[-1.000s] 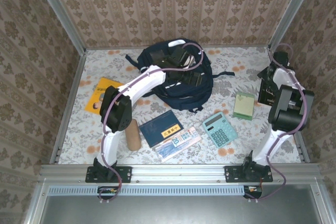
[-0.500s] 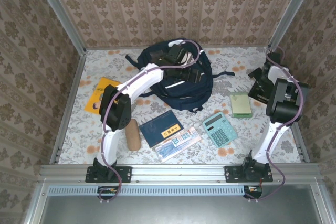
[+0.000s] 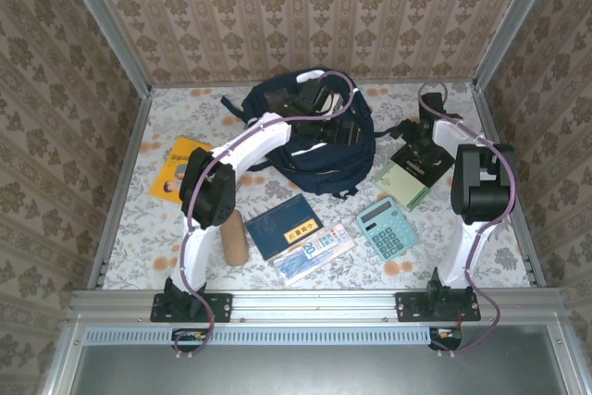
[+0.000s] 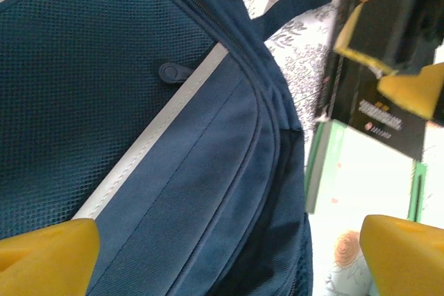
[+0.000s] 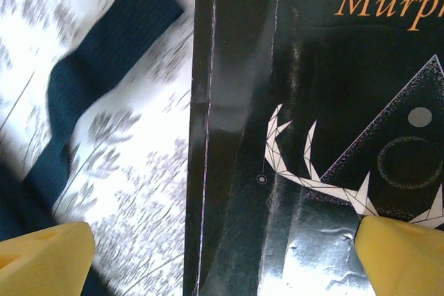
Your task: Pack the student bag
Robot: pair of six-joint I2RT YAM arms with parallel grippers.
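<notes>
Left fingers [image 4: 222, 258] and right fingers [image 5: 222, 258] spread wide, nothing gripped.
The left fingers are poised just over the front panel of the student bag [image 3: 347, 168], which lies at the far middle of the counter [image 3: 139, 238]. The right fingers are sliding a black book [image 5: 312, 102] across the counter beside it. The bag is judged soft, floppy and bulky. A strap [image 5: 104, 53] or the zip seam is better pinched than slack fabric.

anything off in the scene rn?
The black book lies skewed on top of the green notepad, just right of the bag, and covers part of the notepad. In the right wrist view its cover looks creased along one edge. Nothing is spilled.
</notes>
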